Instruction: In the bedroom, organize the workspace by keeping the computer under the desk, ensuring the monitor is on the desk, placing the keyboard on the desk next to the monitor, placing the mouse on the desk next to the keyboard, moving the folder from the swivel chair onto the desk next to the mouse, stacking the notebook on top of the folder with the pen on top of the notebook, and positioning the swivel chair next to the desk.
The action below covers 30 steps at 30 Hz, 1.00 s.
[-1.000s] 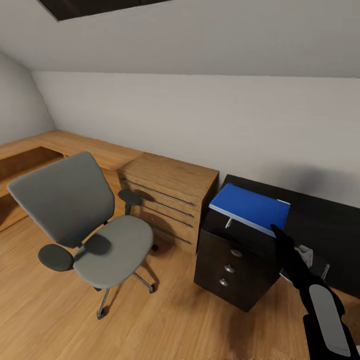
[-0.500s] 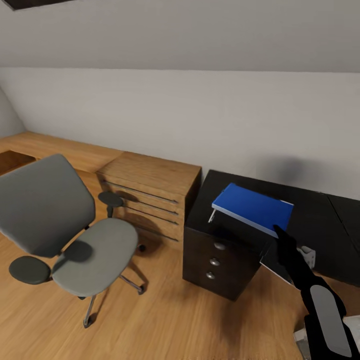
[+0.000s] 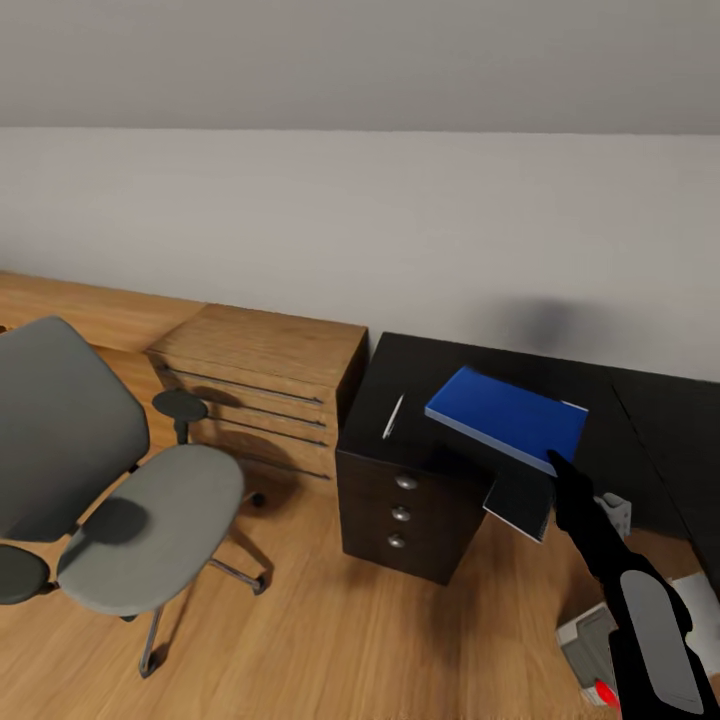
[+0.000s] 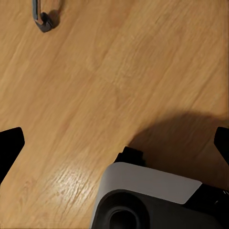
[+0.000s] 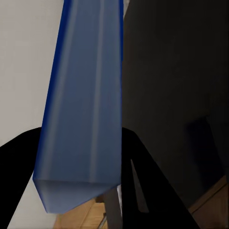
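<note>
My right gripper [image 3: 562,468] is shut on a corner of the bright blue folder [image 3: 506,417] and holds it tilted just above the glossy black desk [image 3: 420,362]. In the right wrist view the folder [image 5: 81,105] runs between the two black fingers [image 5: 143,181]. The thin pale pen [image 3: 393,416] lies on the desk left of the folder. To the left on the wood floor stands the grey swivel chair [image 3: 150,515], its seat bare. At the lower right is the grey computer [image 3: 588,648] with its red light. My left gripper [image 4: 114,145] hangs open over the floor.
A light-wood drawer unit [image 3: 262,385] sits between the chair and the desk's black three-drawer unit [image 3: 402,512]. A thin dark sheet with a pale edge [image 3: 520,503] overhangs the desk front under the folder. A chair castor [image 4: 45,20] and my base [image 4: 143,200] appear below the left wrist.
The camera has swung right, so chair and desk sit further left in the picture. The folder stays in my right gripper. The whole pen and the computer have come into view.
</note>
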Tool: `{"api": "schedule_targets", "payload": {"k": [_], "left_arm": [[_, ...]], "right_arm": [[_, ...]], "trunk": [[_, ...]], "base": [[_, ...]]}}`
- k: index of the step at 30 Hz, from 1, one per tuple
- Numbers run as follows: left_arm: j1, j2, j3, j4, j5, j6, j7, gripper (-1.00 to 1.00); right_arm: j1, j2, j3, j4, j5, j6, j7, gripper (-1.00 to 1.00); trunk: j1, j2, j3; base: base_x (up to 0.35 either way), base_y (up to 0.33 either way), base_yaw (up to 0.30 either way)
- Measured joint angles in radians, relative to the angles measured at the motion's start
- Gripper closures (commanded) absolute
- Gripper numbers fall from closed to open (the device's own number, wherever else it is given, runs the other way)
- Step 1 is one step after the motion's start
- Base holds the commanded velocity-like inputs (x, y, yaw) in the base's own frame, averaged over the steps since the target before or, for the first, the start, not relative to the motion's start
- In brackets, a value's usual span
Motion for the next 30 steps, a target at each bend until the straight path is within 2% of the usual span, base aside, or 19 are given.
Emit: {"api": "schedule_targets", "payload": {"k": [16, 30], "left_arm": [[0.000, -0.007, 0.000, 0.000, -0.001, -0.002, -0.001, -1.00], [0.000, -0.006, 0.000, 0.000, -0.001, -0.002, -0.001, -1.00]], "right_arm": [[0.000, -0.001, -0.001, 0.000, 0.000, -0.003, 0.000, 1.00], [0.000, 0.001, 0.000, -0.001, 0.001, -0.037, 0.000, 1.00]], "trunk": [[0.000, 0.000, -0.017], [0.000, 0.000, -0.018]], "base": [[0.000, 0.000, -0.241], [0.000, 0.000, -0.274]]}}
